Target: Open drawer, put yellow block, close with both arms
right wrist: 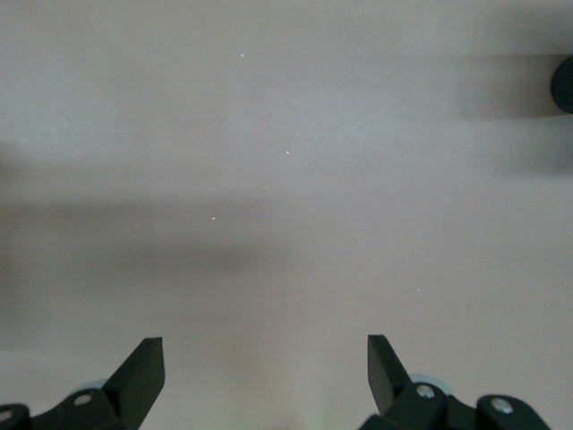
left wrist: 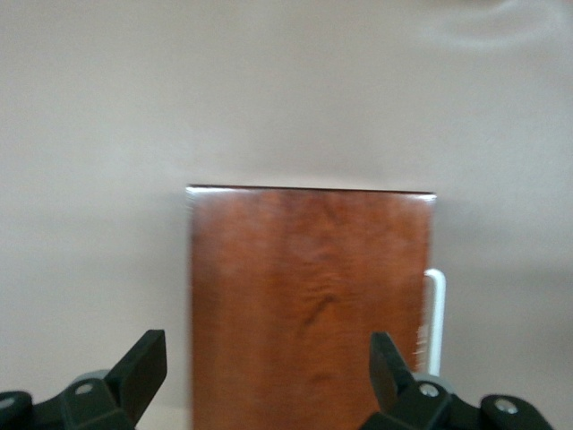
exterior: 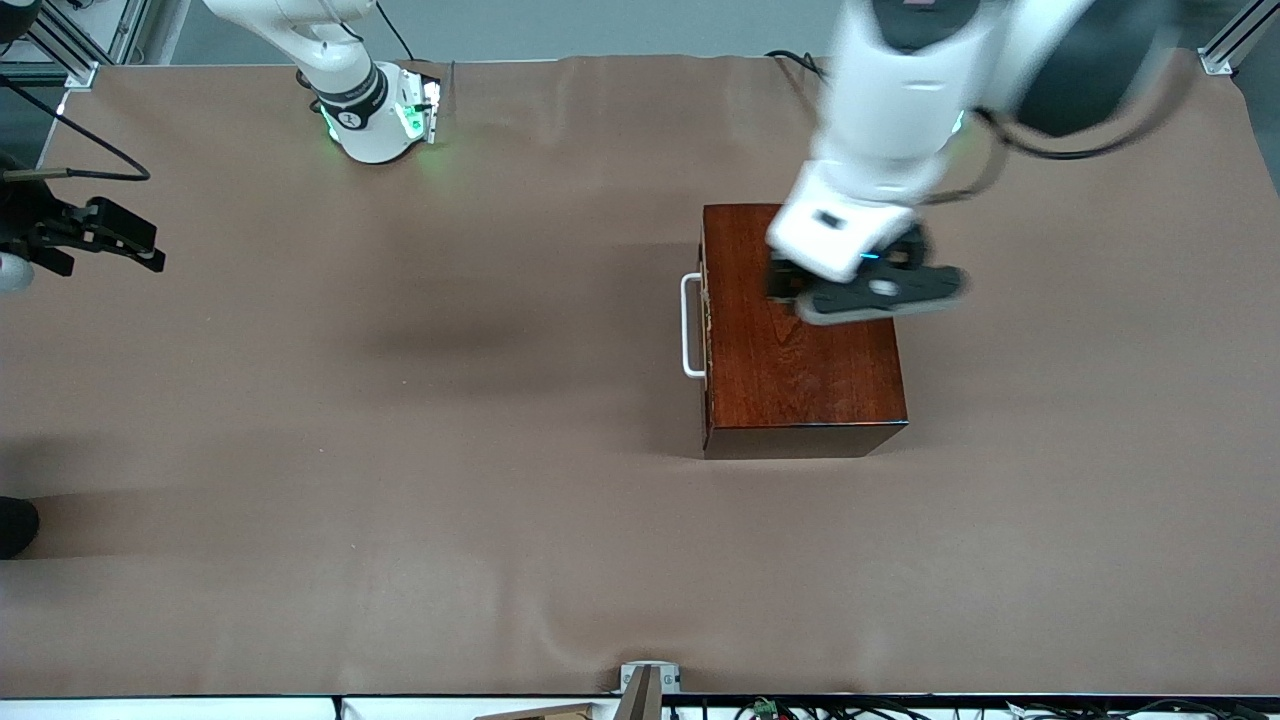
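A glossy dark mahogany box [exterior: 800,345] stands on the table toward the left arm's end. Its drawer [exterior: 706,330] is pushed in, with the white U-shaped handle [exterior: 692,325] facing the right arm's end. My left gripper [exterior: 860,288] hovers over the box top, open; in the left wrist view the left gripper [left wrist: 269,358] spans the wood [left wrist: 309,305] with the handle [left wrist: 435,313] beside one finger. My right gripper [exterior: 110,240] waits at the right arm's edge of the table, and the right wrist view shows the right gripper [right wrist: 266,358] open over bare cloth. The yellow block is out of view.
Brown cloth [exterior: 450,480] covers the table. The right arm's base [exterior: 375,115] stands at the edge farthest from the front camera. A dark rounded object [exterior: 15,525] pokes in at the right arm's end. A metal bracket [exterior: 648,682] sits at the nearest edge.
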Robot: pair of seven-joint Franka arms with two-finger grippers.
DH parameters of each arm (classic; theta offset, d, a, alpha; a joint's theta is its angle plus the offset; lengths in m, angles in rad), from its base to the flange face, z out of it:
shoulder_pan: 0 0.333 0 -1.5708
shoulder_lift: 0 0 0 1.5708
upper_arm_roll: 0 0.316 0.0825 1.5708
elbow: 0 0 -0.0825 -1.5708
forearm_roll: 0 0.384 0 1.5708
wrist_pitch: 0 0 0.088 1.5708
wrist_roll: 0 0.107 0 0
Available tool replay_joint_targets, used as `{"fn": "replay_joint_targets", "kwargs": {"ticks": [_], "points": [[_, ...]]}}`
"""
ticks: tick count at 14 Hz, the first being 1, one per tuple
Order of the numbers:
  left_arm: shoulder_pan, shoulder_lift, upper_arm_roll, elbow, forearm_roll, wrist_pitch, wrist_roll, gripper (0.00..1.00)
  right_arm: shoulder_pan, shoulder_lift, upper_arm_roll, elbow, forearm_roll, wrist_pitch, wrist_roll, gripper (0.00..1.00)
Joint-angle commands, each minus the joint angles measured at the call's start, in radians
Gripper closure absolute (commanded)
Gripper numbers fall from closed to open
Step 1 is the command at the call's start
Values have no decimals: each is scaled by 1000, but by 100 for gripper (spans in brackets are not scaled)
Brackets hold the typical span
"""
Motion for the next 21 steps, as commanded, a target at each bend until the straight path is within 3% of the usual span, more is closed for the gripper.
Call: {"fn": "replay_joint_targets", "kwargs": {"ticks": [1, 4, 10, 13, 21], "points": [[136, -67, -5, -42, -92, -40, 304, 0, 0, 4, -5, 14, 17, -2, 11, 0], [167, -124, 79, -82, -97, -77, 500, 0, -1, 4, -5, 14, 18, -2, 11, 0], [171, -257, 234, -267, -125, -13, 420, 0, 1, 4, -5, 14, 16, -11, 11, 0], [174, -300, 251, -347, -128, 40, 423, 0, 1, 4, -5, 15, 16, -11, 11, 0], [184, -286, 249, -335, -129, 40, 440, 0, 1, 4, -5, 14, 16, -11, 11, 0]]}}
